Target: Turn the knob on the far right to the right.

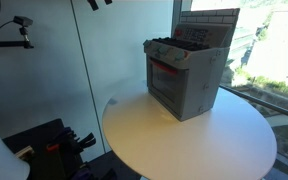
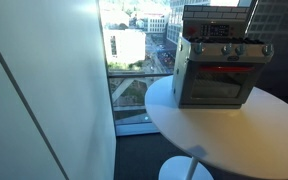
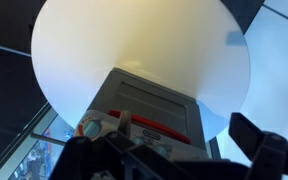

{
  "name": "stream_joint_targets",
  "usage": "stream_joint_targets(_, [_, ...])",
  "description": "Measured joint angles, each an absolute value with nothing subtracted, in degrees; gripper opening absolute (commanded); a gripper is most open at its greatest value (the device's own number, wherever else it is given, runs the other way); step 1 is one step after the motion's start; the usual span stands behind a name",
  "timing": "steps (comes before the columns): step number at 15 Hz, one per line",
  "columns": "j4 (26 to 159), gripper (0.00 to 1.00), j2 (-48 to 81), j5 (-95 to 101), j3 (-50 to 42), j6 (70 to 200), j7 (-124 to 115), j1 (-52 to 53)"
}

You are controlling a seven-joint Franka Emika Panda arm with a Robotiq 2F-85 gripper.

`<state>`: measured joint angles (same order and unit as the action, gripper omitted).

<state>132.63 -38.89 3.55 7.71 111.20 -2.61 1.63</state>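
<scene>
A grey toy stove (image 1: 189, 78) with a red oven-door handle stands on a round white table (image 1: 174, 145); it also shows in an exterior view (image 2: 216, 70). A row of light blue knobs runs along its front top edge (image 2: 232, 50), and the far-right one (image 2: 267, 48) is about as big as the others. My gripper (image 3: 179, 165) hovers high above the stove, apart from it, with its dark fingers spread wide and nothing between them. In the wrist view the stove (image 3: 149, 105) lies below, with one round knob (image 3: 88, 127) at the end of the panel. Only the fingertips (image 1: 99, 4) show at the top edge in an exterior view.
The stove stands near the table's window-side edge, with its raised back panel (image 2: 212, 18) behind the burners. A white wall and a window (image 2: 134, 50) stand beside the table. A camera arm (image 1: 19, 25) and dark gear (image 1: 54, 145) stand beside the table.
</scene>
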Motion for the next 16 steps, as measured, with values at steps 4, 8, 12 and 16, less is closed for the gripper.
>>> stream_joint_targets(4, [130.4,1.00,-36.0,5.9,6.8,115.4,-4.3,-0.9])
stream_joint_targets(8, [129.2,1.00,-33.1,7.9,6.2,119.8,-6.4,-2.9])
stream_joint_targets(12, [128.5,1.00,-30.0,9.7,5.1,123.6,-7.9,-4.7])
stream_joint_targets(16, [127.8,1.00,-26.7,10.5,3.8,126.5,-8.6,-6.3])
